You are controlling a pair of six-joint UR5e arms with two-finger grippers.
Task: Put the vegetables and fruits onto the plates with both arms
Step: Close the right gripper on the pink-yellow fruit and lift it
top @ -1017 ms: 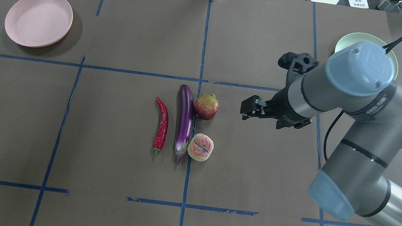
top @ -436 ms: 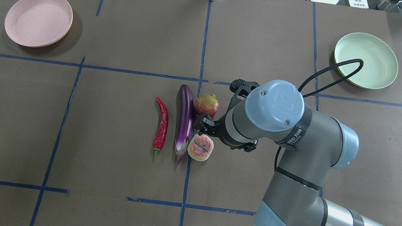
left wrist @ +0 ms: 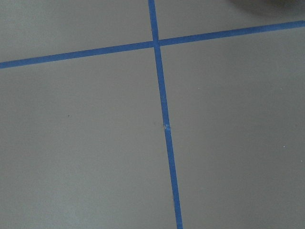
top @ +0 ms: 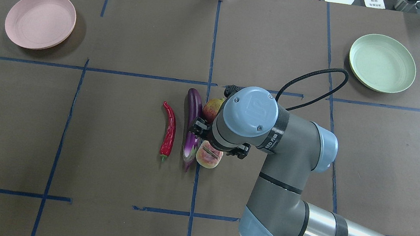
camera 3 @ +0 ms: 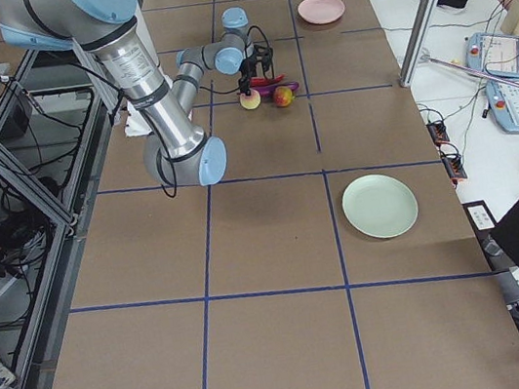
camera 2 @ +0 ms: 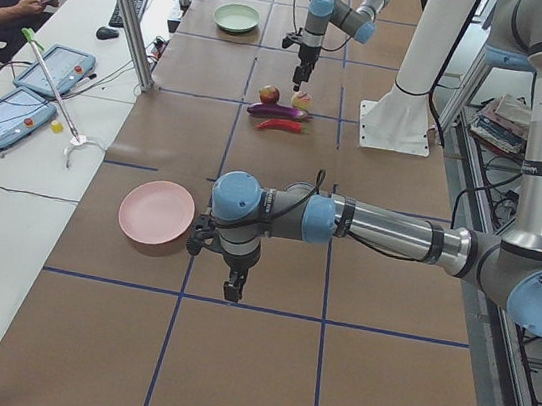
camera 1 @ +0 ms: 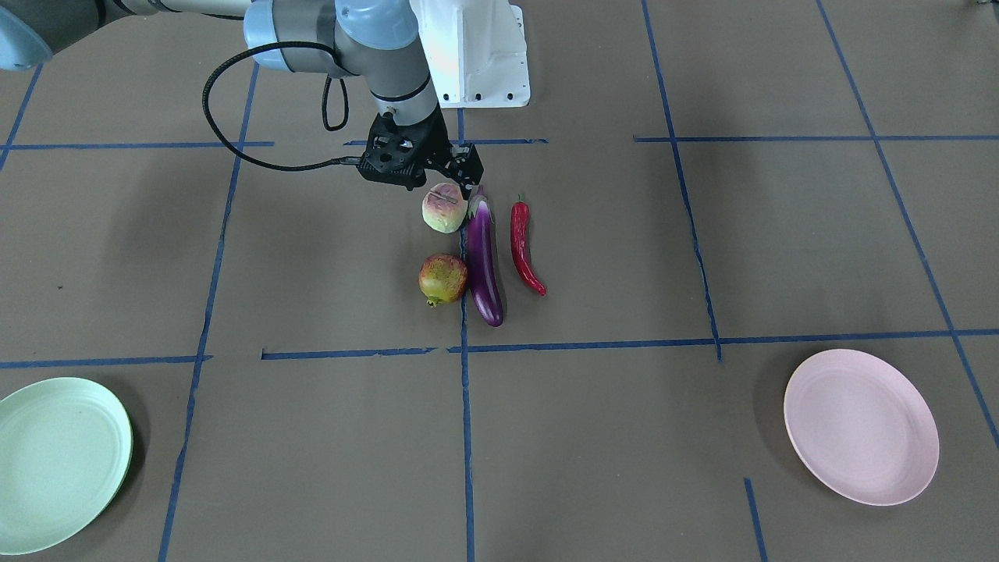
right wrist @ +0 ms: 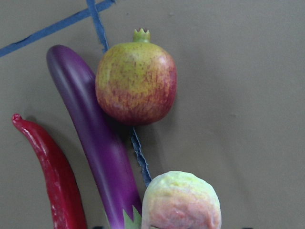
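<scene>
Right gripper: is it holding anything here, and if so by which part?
Nothing is held. The right gripper hangs open just above the peach-like fruit, which lies on the table beside the eggplant.

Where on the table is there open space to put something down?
Bare paper lies between the pink plate and the chili, and between the green plate and the right arm. The centre is crowded: chili, eggplant, pomegranate and peach side by side, right gripper above the peach.

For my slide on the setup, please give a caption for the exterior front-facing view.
Right gripper poised over the peach, beside pomegranate, eggplant and chili; green plate and pink plate empty.
</scene>
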